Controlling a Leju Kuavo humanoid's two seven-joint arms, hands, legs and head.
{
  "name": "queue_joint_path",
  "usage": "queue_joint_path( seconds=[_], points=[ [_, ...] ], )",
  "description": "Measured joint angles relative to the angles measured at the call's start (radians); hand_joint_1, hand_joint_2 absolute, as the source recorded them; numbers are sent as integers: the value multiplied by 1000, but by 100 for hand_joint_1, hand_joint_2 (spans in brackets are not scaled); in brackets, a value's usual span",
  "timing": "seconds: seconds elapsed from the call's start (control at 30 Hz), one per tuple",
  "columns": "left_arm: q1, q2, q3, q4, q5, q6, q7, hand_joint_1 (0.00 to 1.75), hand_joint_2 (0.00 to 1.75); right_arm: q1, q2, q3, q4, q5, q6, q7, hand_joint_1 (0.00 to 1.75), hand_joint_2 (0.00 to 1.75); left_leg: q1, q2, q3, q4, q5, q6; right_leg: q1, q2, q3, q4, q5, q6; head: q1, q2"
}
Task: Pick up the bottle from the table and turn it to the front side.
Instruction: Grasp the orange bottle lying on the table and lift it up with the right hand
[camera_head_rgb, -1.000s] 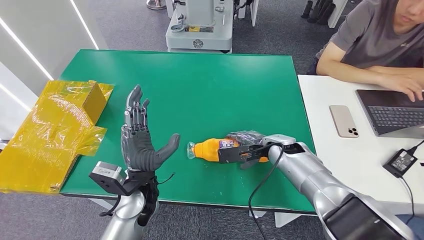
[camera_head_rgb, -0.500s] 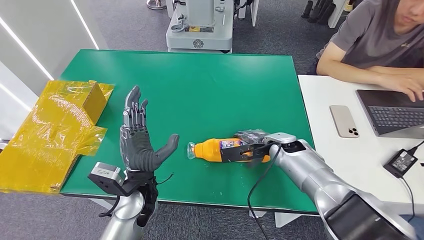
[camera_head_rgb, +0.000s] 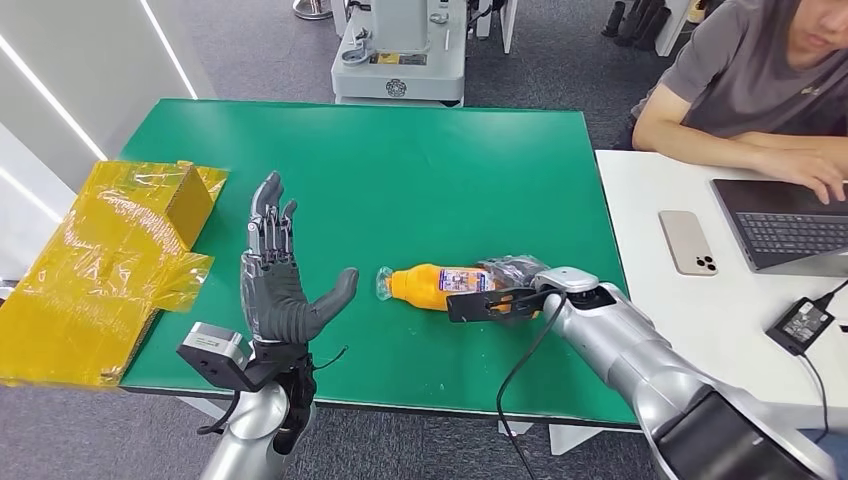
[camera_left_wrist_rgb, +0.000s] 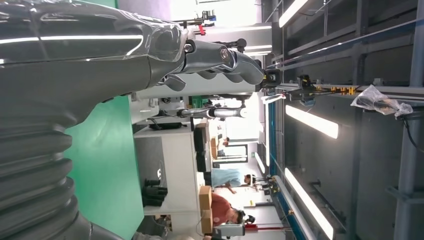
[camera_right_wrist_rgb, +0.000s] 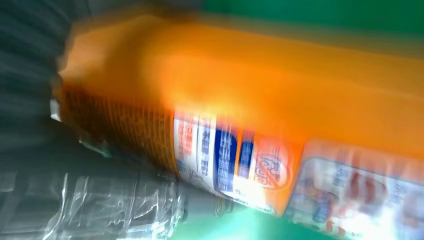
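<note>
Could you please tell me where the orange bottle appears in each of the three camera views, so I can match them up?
Head view: the orange bottle lies on its side on the green table, its far end in the right hand.
Left wrist view: not in it; the left hand is raised over the table.
Right wrist view: the bottle is close up and blurred, label facing the camera.
Shared landmark: the green table.

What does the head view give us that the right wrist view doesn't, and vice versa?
Head view alone: the left hand raised open, the right hand gripping the lying bottle at its base end, the yellow packaging, the phone and a person at a laptop. Right wrist view alone: the label's blue and white print, close but blurred. Both: the orange bottle and the green table.
</note>
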Motion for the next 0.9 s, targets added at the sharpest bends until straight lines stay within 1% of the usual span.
queue_joint_path(
  seconds=[0.3,0.37,0.4,0.47,0.57,0.7,0.8,0.9],
  points=[
    [0,0,0,0,1,0,0,0,175,10,-10,0,-11,-4,-47,-37,175,175,0,0,0,0,0,0,0,0,0,0,0,0,0,0],
    [0,1,0,-1,2,1,0,0,175,16,-11,0,-16,-5,-74,-43,175,175,0,0,0,0,0,0,0,0,0,0,0,0,0,0],
    [2,2,0,-2,3,3,0,0,175,21,-11,0,-20,-5,-102,-44,175,175,0,0,0,0,0,0,0,0,0,0,0,0,0,0],
    [10,3,0,-10,4,10,-3,0,175,32,-10,-3,-31,-4,-191,-42,175,175,0,0,0,0,0,0,0,0,0,0,0,0,0,0],
    [26,7,0,-25,4,22,-6,0,175,46,-1,-22,-52,-8,-363,-19,175,175,0,0,-1,0,0,0,0,0,0,0,0,0,0,0],
    [31,8,0,-32,13,45,-4,0,175,64,44,-105,-93,-46,-620,16,175,175,0,0,-1,-1,0,0,0,0,-1,0,0,0,0,0],
    [28,8,0,-32,26,60,-1,0,175,72,79,-177,-123,-69,-722,18,175,175,0,0,-1,-1,0,0,0,0,-1,0,0,0,0,0],
    [23,8,0,-32,33,66,-1,0,175,80,102,-227,-142,-78,-755,11,175,175,0,0,-1,-1,0,0,0,0,-1,0,0,0,0,0]
  ],
)
